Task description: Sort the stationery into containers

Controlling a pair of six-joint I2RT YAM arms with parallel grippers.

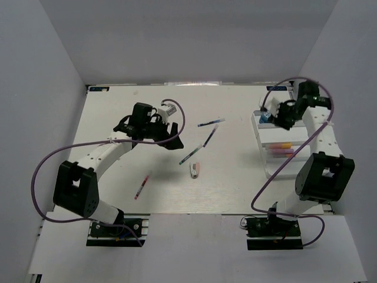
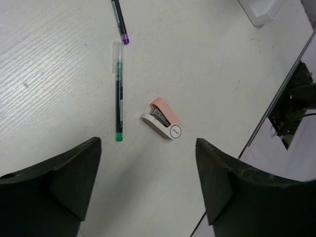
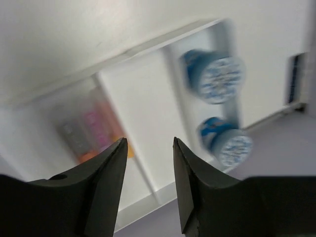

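My left gripper (image 1: 174,135) is open and empty above the table, left of the loose stationery. In its wrist view (image 2: 148,143) a green-tipped pen (image 2: 118,94), a purple-tipped dark pen (image 2: 119,19) and a pink-white stapler lie ahead of the fingers. From above I see the green pen (image 1: 190,155), a dark pen (image 1: 209,137), a blue pen (image 1: 211,122), the pink-white stapler (image 1: 195,170) and a red pen (image 1: 142,185). My right gripper (image 1: 275,115) hangs open and empty over the white tray (image 1: 274,168). Its wrist view (image 3: 149,141) is blurred.
The tray (image 3: 143,98) holds pink and orange highlighters (image 3: 94,131) in one compartment and two blue-white round items (image 3: 215,76) in another. The highlighters (image 1: 281,147) show from above too. A corner of the tray (image 2: 259,10) shows in the left wrist view. Grey walls enclose the table.
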